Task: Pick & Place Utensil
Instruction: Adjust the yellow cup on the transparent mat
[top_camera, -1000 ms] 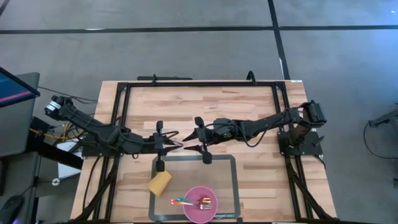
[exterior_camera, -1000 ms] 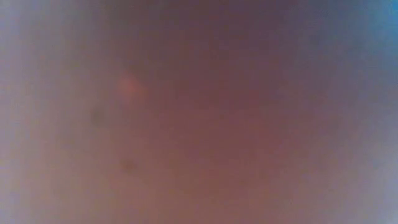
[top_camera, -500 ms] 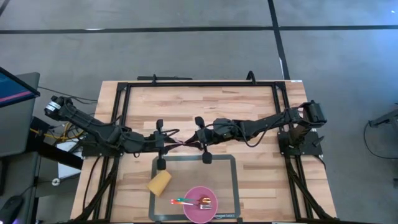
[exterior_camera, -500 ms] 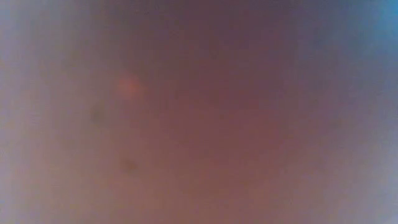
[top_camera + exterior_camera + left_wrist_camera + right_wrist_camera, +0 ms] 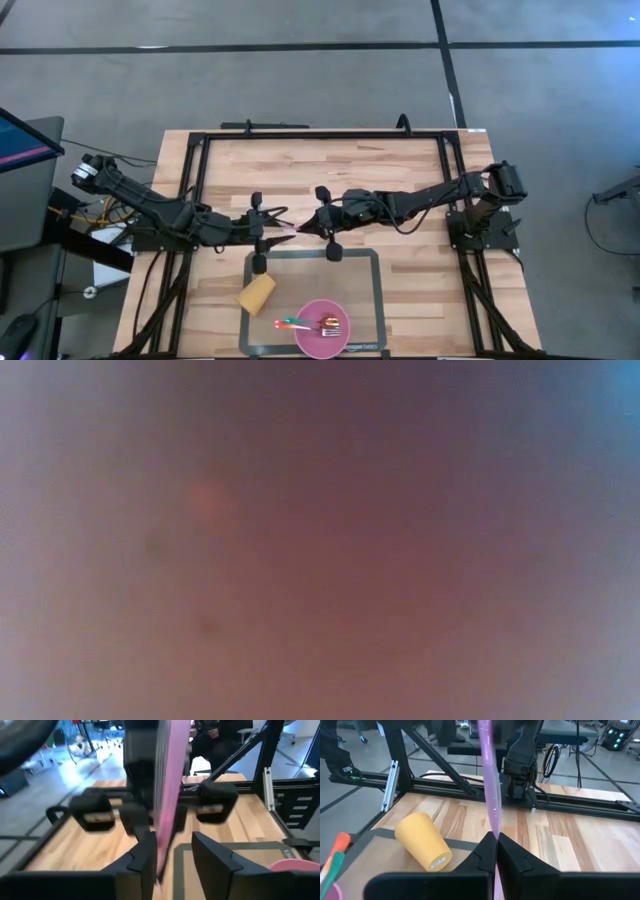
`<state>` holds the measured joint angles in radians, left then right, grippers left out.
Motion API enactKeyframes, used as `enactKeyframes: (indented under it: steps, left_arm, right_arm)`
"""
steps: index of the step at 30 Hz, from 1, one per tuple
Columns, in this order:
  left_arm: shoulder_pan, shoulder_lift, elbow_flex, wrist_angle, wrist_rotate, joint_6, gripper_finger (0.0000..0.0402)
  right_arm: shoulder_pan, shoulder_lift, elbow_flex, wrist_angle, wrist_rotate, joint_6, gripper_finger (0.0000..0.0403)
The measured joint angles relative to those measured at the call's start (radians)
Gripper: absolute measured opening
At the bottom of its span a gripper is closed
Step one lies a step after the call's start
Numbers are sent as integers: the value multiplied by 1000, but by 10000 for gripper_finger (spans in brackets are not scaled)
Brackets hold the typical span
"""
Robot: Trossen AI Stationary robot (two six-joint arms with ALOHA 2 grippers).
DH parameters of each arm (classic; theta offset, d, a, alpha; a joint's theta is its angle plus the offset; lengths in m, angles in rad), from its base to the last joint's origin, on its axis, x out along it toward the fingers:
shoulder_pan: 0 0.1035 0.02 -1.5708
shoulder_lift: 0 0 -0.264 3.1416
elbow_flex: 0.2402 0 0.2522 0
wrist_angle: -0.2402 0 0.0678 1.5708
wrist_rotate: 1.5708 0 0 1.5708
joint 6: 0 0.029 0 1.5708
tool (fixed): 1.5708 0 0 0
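- A label sticks to the bottom of the yellow cup (image 5: 422,841), and there is dark print on the near edge of the grey mat (image 5: 372,262), but neither can be read.
- The cup lies on its side at the mat's left edge, with nothing seen inside.
- The pink plate (image 5: 320,330) sits at the near edge of the mat and holds a fork (image 5: 330,323) beside another utensil, one handle orange and the other green.
- The pink utensil (image 5: 490,795) is held in the air above the middle of the wooden table (image 5: 400,165), just beyond the mat's far edge, between the two arms.
- The right gripper (image 5: 496,847) has its fingers pinched tight on the pink utensil.
- The left gripper (image 5: 172,852) meets it from the left, fingers parted with the utensil between them.
- The low view shows only a blur.
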<state>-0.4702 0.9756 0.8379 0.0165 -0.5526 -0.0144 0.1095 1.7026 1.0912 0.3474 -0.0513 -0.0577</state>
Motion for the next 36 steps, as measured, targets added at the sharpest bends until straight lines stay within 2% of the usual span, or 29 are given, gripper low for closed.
enactKeyframes:
  steps: [5, 10, 16, 22, 25, 31, 36]
  left_arm:
    - [0, 0, 0, -123, 4, -105, 148]
    - [0, 0, 0, -209, 27, -192, 150]
    - [-7, 6, 0, -234, 181, -204, 138]
    - [-48, 68, 5, -243, 194, -161, 131]
    - [-50, 125, 56, -298, 187, -146, 130]
    - [-92, 259, 211, -579, 192, -149, 129]
    - [-165, 325, 246, -625, 252, -237, 129]
  right_arm:
    - [-7, -81, 0, -76, 0, 6, 1]
    - [-7, -157, 0, -183, 0, 5, 1]
    - [-5, -225, 0, -271, 0, -40, 1]
    - [-14, -262, 0, -321, 8, -49, 0]
    - [-15, -263, 0, -328, 12, -49, 0]
    - [-20, -261, 0, -350, 33, -54, 0]
    - [-29, -259, 0, -359, 53, -54, 0]
